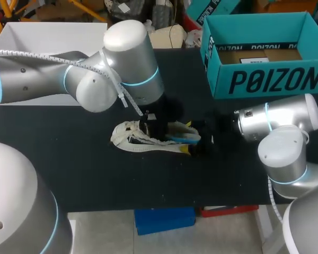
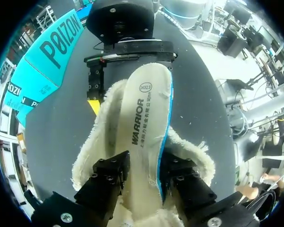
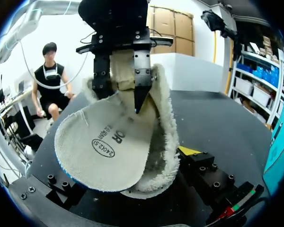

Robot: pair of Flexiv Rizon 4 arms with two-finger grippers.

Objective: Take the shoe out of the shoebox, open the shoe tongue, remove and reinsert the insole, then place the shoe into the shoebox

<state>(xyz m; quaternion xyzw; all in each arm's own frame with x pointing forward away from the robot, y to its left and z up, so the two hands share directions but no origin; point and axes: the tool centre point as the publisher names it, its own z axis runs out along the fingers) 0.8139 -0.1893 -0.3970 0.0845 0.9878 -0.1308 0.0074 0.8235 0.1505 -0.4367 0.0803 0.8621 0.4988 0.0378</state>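
Sitting at the upper right of the head view, the teal shoebox (image 1: 265,79) stands open on the black table (image 1: 95,174), with only a brown bottom and a white slip (image 1: 259,59) showing inside. The cream shoe (image 1: 130,138) stands on its sole at mid-frame, outside the box and well apart from it. From above, the left gripper (image 1: 153,124) hides the shoe's opening. The left wrist view shows what is hidden there: the insole (image 2: 144,137) rises out of the fleecy lining and is clenched between that gripper's black fingers (image 2: 109,175). The right wrist view shows the insole's printed top side and the left gripper (image 3: 120,92) coming down onto it from above. The left arm reaches in from the left and bends down over the shoe. The right arm lies low from the right, with the right gripper (image 1: 204,140) at the shoe's end; it grips the shoe.
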